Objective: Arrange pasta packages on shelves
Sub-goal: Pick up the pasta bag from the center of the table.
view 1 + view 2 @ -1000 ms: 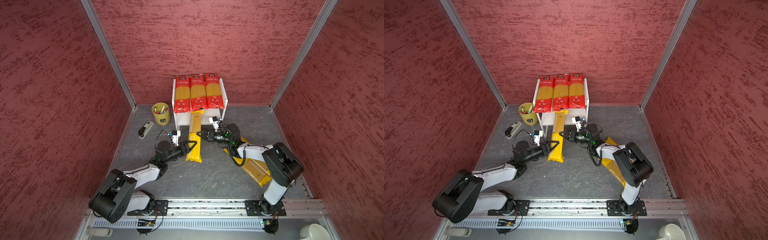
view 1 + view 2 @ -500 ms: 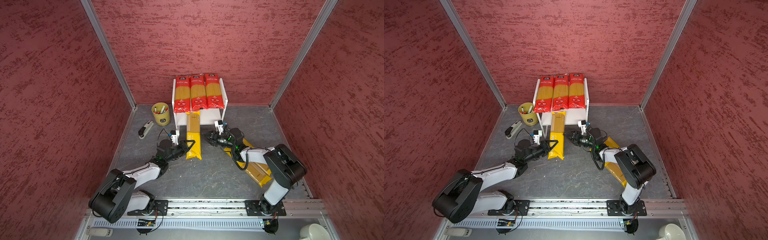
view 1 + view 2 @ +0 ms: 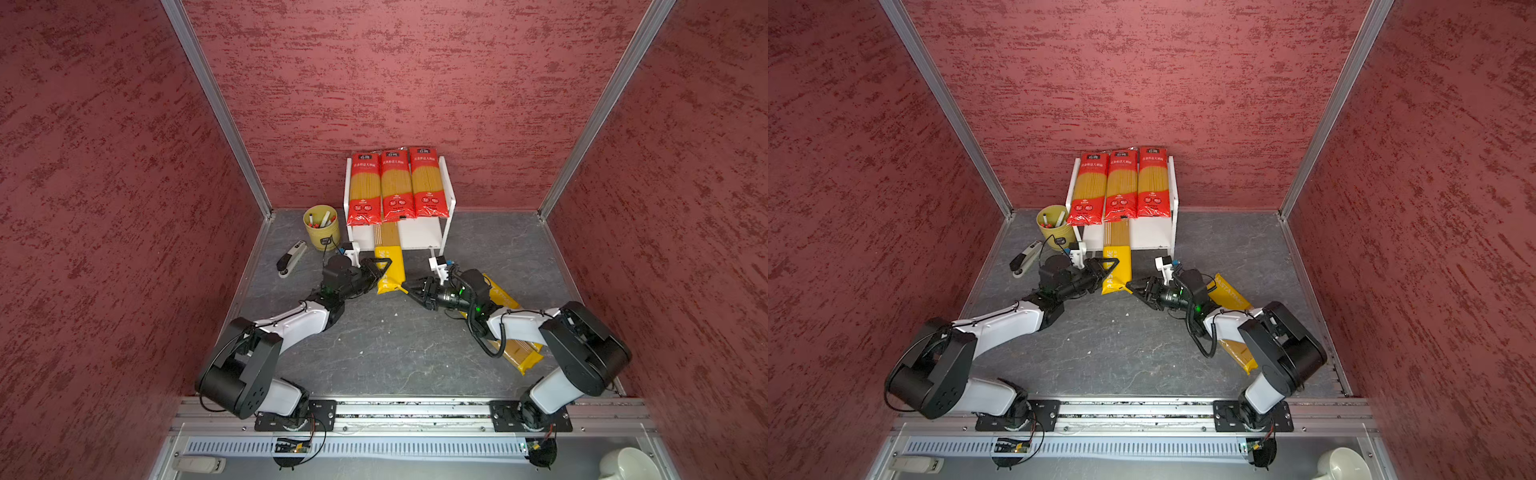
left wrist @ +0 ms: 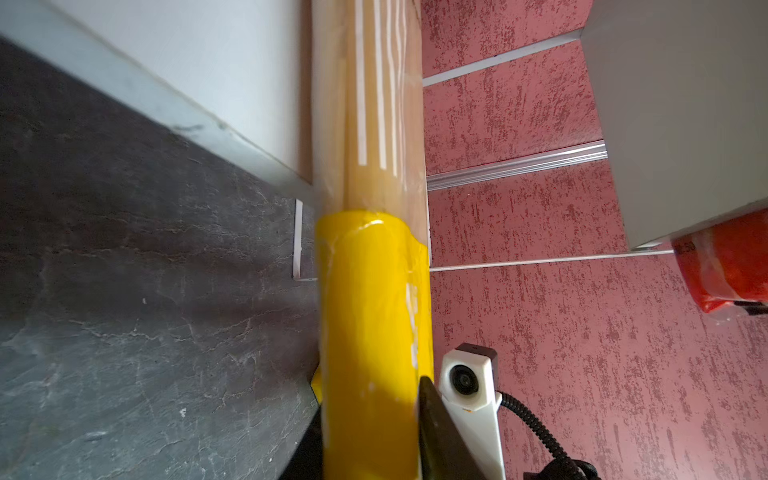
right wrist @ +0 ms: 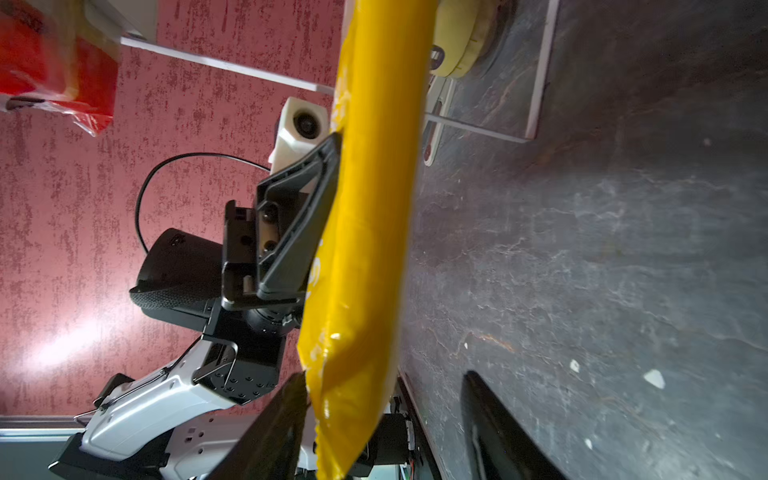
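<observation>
Three red-ended pasta packages point(image 3: 397, 185) lie side by side on the top board of the white shelves point(image 3: 422, 239). A yellow pasta package point(image 3: 390, 266) point(image 3: 1117, 270) lies with its far end in on the lower shelf and its near end out over the floor. My left gripper point(image 3: 384, 270) point(image 4: 370, 415) is shut on its left side. My right gripper point(image 3: 409, 291) point(image 5: 386, 376) stands open around the package's near corner; one finger point(image 5: 274, 424) touches the bag and the other finger point(image 5: 498, 436) is apart. Two more yellow packages point(image 3: 519, 353) lie under the right arm.
A yellow cup of pens point(image 3: 321, 222) stands left of the shelves, with a stapler point(image 3: 291, 259) on the floor in front of it. Red walls close in three sides. The arm rail point(image 3: 407, 411) runs along the front, and a white mug point(image 3: 627, 465) sits beyond it.
The right gripper let go of the yellow package's side, opened and dropped back to its near end. The left gripper closed on the package, which slid further into the lower shelf.
</observation>
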Controlling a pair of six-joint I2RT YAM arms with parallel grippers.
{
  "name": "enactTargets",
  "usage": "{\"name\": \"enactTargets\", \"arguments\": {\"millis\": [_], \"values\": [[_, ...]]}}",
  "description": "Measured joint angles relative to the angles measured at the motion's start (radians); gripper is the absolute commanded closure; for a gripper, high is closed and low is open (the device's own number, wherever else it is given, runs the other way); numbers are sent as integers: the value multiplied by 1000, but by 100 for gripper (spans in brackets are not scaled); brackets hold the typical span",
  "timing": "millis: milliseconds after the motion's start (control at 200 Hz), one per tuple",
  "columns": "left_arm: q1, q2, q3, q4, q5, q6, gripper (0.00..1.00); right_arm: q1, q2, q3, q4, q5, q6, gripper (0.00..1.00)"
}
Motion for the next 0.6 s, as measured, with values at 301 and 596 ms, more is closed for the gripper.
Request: {"name": "enactTargets", "arguments": {"millis": [301, 596], "values": [[2, 8, 9, -1, -11, 4, 59, 31, 36, 56, 19, -1, 37, 75], [13, -56, -20, -10, -11, 4, 38, 34, 40, 119, -62, 5, 20, 96]]}}
